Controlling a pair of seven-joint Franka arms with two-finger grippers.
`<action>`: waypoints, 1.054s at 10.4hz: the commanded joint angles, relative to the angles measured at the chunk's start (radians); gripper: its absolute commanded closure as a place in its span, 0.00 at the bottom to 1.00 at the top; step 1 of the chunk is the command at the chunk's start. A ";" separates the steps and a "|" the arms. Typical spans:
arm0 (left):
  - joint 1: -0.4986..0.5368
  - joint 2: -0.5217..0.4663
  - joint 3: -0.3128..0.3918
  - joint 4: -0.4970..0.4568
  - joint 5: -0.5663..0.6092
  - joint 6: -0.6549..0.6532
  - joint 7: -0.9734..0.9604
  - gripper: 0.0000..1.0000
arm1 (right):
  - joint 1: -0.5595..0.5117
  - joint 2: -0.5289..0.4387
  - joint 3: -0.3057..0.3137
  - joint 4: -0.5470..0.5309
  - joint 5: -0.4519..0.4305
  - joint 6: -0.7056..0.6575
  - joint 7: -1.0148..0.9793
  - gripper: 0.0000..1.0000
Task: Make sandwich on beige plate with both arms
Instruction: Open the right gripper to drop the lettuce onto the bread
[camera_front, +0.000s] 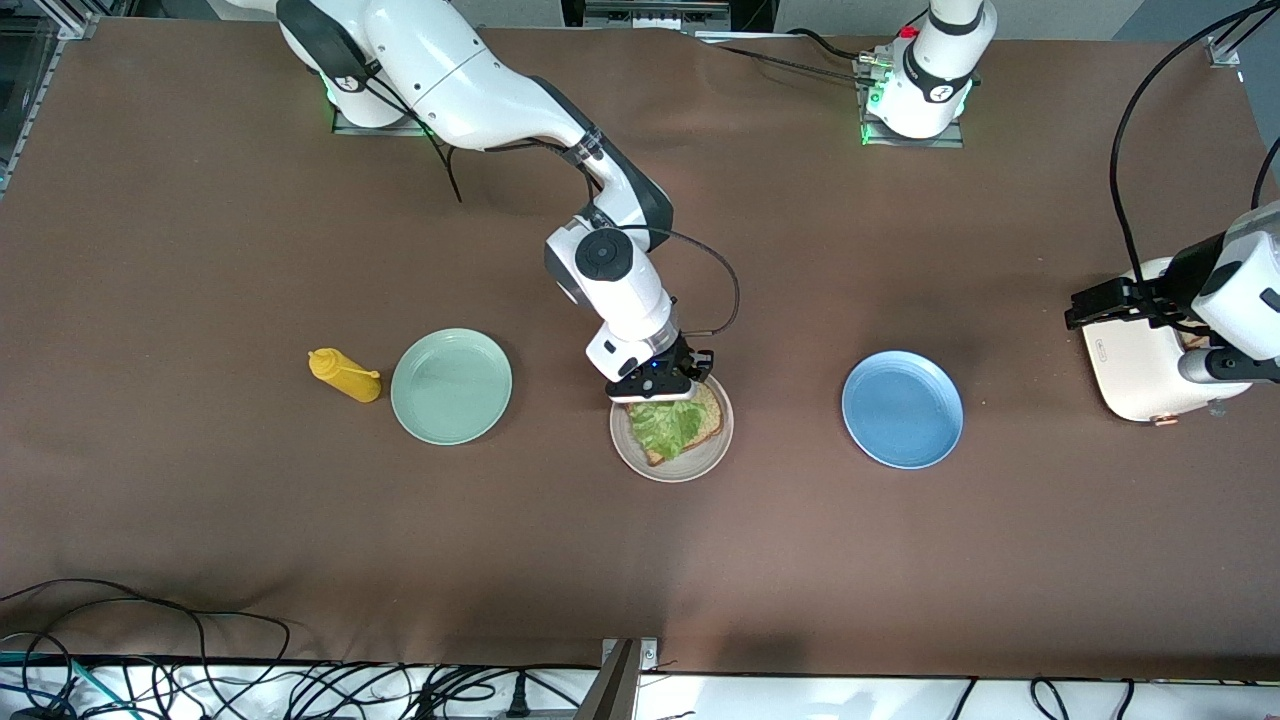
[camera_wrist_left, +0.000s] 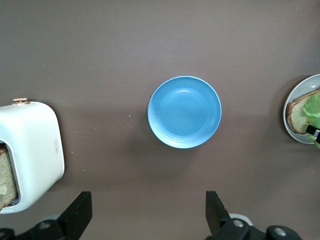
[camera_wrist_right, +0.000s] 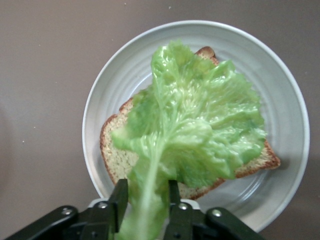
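The beige plate (camera_front: 625, 455) sits mid-table and holds one slice of brown bread (camera_front: 708, 412) with a crinkled green lettuce leaf (camera_front: 668, 425) lying on it. My right gripper (camera_front: 660, 392) hangs low over the plate's edge nearest the robots. In the right wrist view its fingers (camera_wrist_right: 120, 200) are parted, and the lettuce (camera_wrist_right: 200, 125) stem runs between them while the leaf drapes over the bread (camera_wrist_right: 117, 150). My left gripper (camera_front: 1085, 305) waits open and empty over the white toaster (camera_front: 1135, 370). A second bread slice (camera_wrist_left: 6, 175) stands in the toaster's slot.
A blue plate (camera_front: 902, 408) lies between the beige plate and the toaster. A pale mint-green plate (camera_front: 451, 385) and a yellow mustard bottle (camera_front: 345, 375) lie toward the right arm's end. Cables run along the table edge nearest the front camera.
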 joint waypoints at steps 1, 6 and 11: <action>-0.001 -0.007 -0.003 0.010 0.016 -0.015 0.022 0.00 | -0.018 -0.044 -0.001 -0.011 -0.020 -0.048 -0.005 0.00; -0.002 -0.007 -0.003 0.010 0.015 -0.015 0.022 0.00 | -0.090 -0.212 0.014 -0.135 -0.017 -0.191 -0.124 0.00; -0.001 -0.007 -0.014 0.010 0.018 -0.015 0.020 0.00 | -0.270 -0.472 0.101 -0.319 -0.012 -0.406 -0.383 0.00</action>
